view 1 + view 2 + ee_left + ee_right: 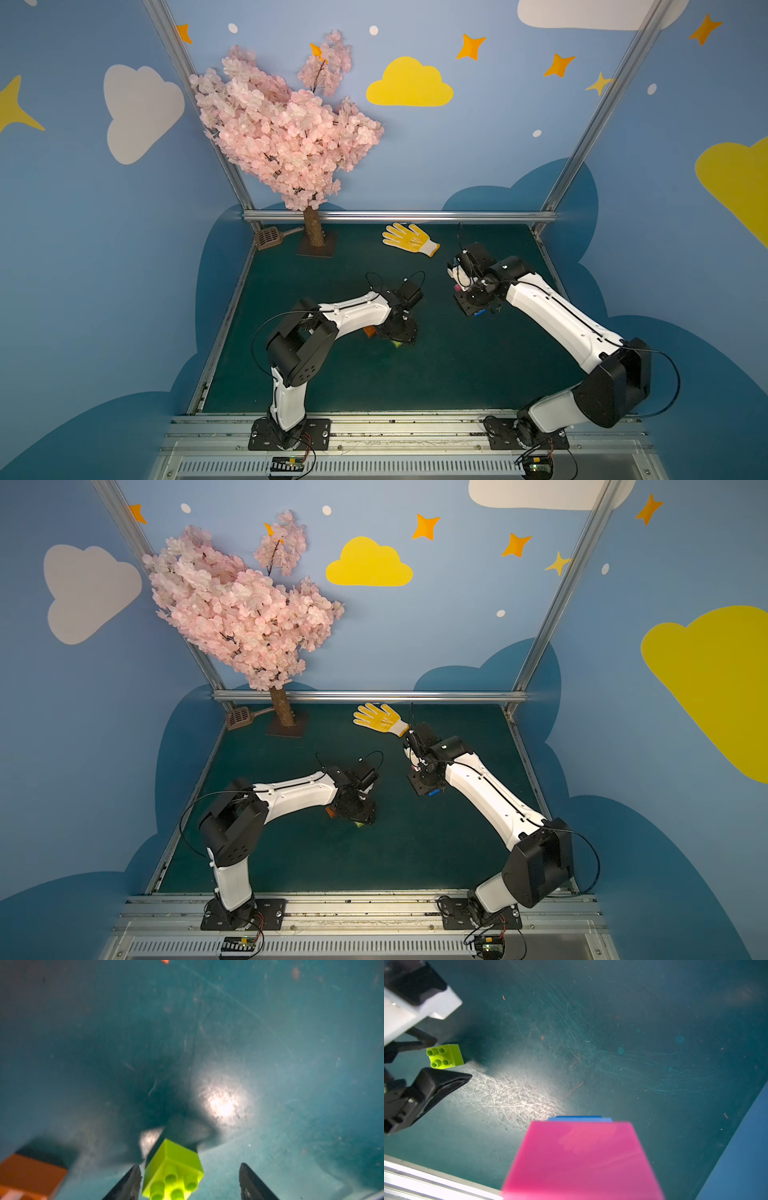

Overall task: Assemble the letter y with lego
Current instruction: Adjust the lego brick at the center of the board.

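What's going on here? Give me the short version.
Brick assembly, partway through. The right gripper holds a pink brick with blue pieces showing at its far end. The left gripper is down at the green table with its jaws open around a lime green brick. One finger is close to the brick, the other clearly apart, so it is not gripped. An orange brick lies loose beside it.

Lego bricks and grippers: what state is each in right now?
left gripper: open, straddling lime green brick.
right gripper: shut on pink brick.
lime green brick: loose between the open jaws.
orange brick: loose on table.
pink brick: gripped, blue brick joined to it.
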Motion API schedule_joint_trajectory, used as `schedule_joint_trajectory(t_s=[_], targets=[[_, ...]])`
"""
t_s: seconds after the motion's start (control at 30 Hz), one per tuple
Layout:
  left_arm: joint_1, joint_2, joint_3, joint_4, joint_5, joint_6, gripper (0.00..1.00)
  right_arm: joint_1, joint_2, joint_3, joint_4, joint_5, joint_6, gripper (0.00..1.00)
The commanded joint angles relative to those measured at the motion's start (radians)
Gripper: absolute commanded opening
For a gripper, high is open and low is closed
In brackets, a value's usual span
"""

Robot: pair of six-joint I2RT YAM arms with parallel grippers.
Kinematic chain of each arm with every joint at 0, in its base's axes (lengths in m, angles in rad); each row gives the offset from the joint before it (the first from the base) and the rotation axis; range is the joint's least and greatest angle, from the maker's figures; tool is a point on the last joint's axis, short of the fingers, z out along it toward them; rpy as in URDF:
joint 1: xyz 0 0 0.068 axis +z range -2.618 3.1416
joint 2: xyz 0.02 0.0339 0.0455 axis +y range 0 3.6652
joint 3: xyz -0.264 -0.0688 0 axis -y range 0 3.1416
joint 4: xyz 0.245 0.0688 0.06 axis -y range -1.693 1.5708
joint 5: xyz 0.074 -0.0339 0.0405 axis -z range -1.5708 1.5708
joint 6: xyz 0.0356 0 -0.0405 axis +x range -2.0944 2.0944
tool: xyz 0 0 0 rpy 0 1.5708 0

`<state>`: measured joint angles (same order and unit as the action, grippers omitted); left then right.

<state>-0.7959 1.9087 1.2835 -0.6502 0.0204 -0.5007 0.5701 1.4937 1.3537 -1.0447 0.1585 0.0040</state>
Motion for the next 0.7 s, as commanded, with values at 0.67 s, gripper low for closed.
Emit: schedule_joint_trajectory(t_s=[0.67], targets=[[-0.001, 0.028, 0.04, -0.06, -0.046, -0.099, 0.42, -0.003, -0.017, -0.012, 0.007, -0.056, 0.037, 0.03]])
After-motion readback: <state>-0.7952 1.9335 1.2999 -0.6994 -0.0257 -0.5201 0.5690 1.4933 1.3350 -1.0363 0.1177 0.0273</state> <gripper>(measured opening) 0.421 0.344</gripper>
